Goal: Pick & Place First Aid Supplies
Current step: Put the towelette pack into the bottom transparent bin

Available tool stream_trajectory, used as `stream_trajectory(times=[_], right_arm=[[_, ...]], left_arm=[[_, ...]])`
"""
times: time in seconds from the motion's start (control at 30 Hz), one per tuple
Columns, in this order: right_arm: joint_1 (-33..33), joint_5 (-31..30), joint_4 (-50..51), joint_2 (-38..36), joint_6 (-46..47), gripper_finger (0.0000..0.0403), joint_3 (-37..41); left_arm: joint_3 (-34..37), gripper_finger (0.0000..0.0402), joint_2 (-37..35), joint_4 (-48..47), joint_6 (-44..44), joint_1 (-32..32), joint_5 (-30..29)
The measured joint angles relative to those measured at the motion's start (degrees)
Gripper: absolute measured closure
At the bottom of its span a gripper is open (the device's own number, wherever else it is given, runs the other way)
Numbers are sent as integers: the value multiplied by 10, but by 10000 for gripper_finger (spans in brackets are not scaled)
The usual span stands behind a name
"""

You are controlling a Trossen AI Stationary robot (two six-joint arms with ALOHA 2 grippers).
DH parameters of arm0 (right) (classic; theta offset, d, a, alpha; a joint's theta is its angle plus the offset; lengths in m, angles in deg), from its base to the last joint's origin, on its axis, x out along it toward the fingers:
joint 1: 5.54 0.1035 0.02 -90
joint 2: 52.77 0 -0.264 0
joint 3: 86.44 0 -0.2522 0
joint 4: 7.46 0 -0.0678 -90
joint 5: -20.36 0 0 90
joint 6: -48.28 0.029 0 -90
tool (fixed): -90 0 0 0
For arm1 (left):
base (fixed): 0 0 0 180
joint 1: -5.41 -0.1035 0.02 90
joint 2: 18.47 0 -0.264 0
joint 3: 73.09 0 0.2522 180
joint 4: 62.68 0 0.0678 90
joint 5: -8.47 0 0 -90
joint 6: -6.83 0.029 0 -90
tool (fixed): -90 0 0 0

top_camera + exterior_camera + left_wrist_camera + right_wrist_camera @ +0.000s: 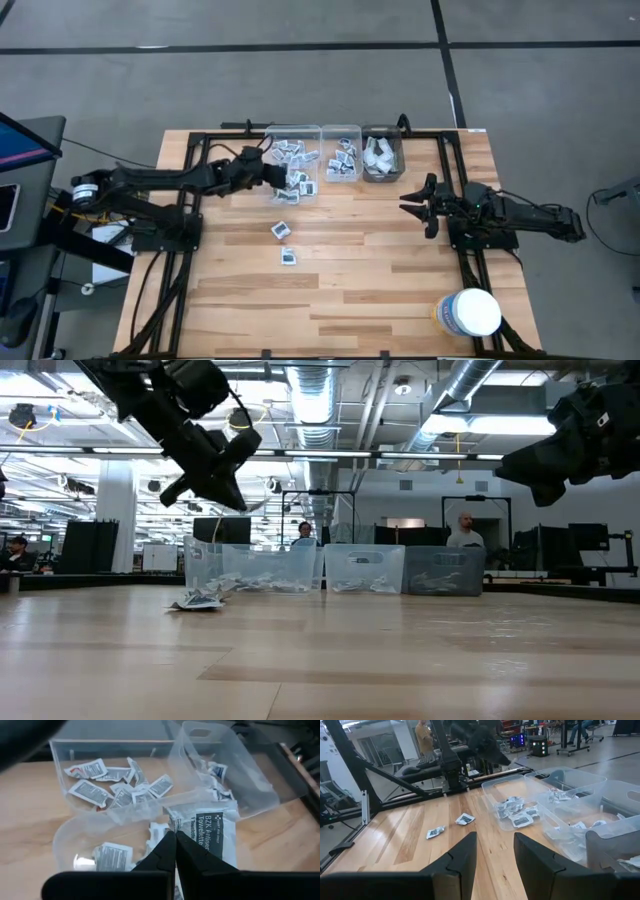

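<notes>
Left wrist view: left gripper (175, 851) pinches a towelette packet (207, 831) printed "BZK Antiseptic Towelette"; right gripper (418, 206) gapes.

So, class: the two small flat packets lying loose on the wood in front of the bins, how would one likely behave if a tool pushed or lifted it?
The loose packet looks thin and flat, so probably very light and likely to slide on the smooth wooden table rather than roll. Similar packets in the clear bin look crinkled, suggesting it would flex if pinched. Lying flat, its edge may be hard to catch.
</notes>
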Motion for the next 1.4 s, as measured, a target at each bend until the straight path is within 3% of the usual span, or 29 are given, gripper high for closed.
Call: stream_trajectory(times=[0.4, 0.73, 1.0, 1.17, 1.4], right_arm=[[0, 0, -1, 0, 0, 278, 0], [0, 0, -1, 0, 0, 278, 0], [0, 0, -2, 0, 0, 278, 0], [0, 0, -2, 0, 0, 278, 0], [0, 0, -2, 0, 0, 278, 0]], left_arm=[[0, 390, 12, 18, 101, -23, -2], [0, 314, 12, 21, 117, -23, -1], [0, 274, 11, 21, 165, -22, 101], [0, 270, 11, 21, 193, -10, 168], [0, 270, 11, 21, 298, 46, 287]])
